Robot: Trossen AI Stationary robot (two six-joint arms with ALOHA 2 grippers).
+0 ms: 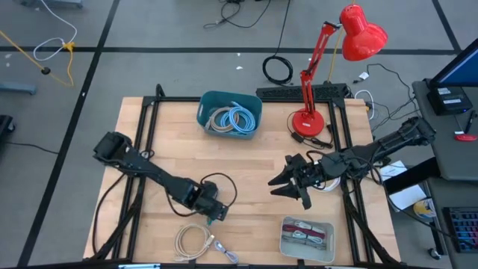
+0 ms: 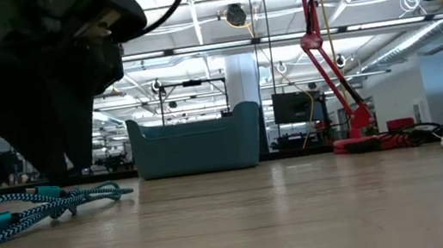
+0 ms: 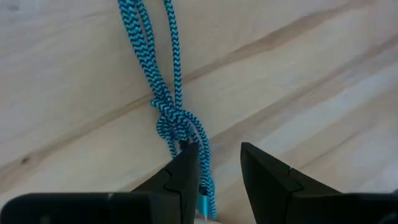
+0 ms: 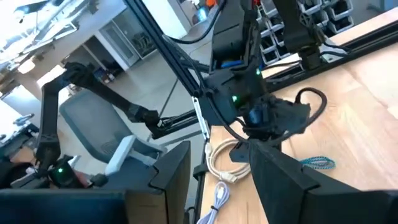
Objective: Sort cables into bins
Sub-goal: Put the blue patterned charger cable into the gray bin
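- So, the largest piece first: the dark teal tub (image 1: 230, 113) at the table's far edge already holds light blue and beige coils (image 1: 233, 119) — we count that part done.
- The pale grey tray (image 1: 307, 237) at the near edge holds short maroon and grey pieces (image 1: 306, 236).
- A white coil (image 1: 196, 242) lies loose on the table near the left arm, unsorted.
- The teal braided cable (image 3: 166, 93) lies flat; our left gripper (image 3: 219, 171) is narrowly parted beside it — not gripping yet.
- Our right gripper (image 1: 299, 183) waits mid-table, fingers apart and empty.
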